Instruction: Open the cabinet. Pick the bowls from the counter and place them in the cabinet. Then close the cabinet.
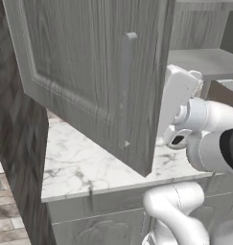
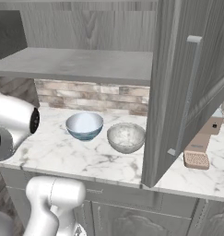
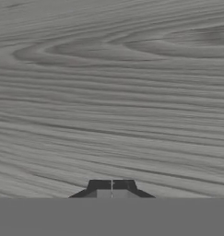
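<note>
Gripper (image 3: 112, 185) fully closed, empty, facing cabinet (image 2: 76, 64) wood up close; bowls (image 2: 85, 125) lower, on counter (image 2: 62, 154).

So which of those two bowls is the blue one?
The left bowl, glossy light blue with a white inside. The other bowl, to its right near the open door, is speckled grey-beige.

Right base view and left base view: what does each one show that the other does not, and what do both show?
Right base view alone: the blue bowl, the speckled bowl and a tan object on the counter. Left base view alone: the arm's white wrist by the open door's edge. Both: the marble counter, the cabinet shelf, the brick wall.
</note>
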Motion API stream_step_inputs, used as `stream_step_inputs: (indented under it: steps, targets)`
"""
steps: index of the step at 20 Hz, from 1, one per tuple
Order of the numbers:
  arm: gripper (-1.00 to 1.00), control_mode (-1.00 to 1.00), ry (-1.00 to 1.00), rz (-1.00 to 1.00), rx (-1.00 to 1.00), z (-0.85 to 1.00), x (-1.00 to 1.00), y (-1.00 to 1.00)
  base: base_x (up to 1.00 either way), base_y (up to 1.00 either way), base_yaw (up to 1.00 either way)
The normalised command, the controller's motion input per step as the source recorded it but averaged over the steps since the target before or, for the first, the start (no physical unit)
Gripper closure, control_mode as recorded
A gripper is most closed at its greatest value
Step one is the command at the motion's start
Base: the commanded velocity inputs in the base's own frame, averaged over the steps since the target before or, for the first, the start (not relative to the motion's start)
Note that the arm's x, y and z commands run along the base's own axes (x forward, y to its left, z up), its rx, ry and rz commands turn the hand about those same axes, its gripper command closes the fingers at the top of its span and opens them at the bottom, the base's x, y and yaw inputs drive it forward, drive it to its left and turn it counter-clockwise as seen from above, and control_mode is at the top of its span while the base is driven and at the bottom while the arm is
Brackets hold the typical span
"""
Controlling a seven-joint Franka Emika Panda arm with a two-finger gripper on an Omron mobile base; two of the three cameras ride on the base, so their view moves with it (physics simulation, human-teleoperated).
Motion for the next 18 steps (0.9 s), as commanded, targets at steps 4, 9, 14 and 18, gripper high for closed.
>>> stream_step_inputs:
  steps: [4, 9, 14, 18]
  targets:
    - [1.00, -1.00, 0.00, 0.00, -0.03, 0.00, -0.32, 0.63, 0.00, 0.00, 0.00]
    - [1.00, -1.00, 0.00, 0.00, -0.02, 0.00, -0.17, 0.36, 0.00, 0.00, 0.00]
    - [1.00, -1.00, 0.00, 0.00, 0.00, 0.10, 0.00, -0.24, 0.00, 0.00, 0.00]
    - [1.00, -1.00, 0.00, -0.01, -0.03, 0.30, 0.00, -0.52, 0.00, 0.00, 0.00]
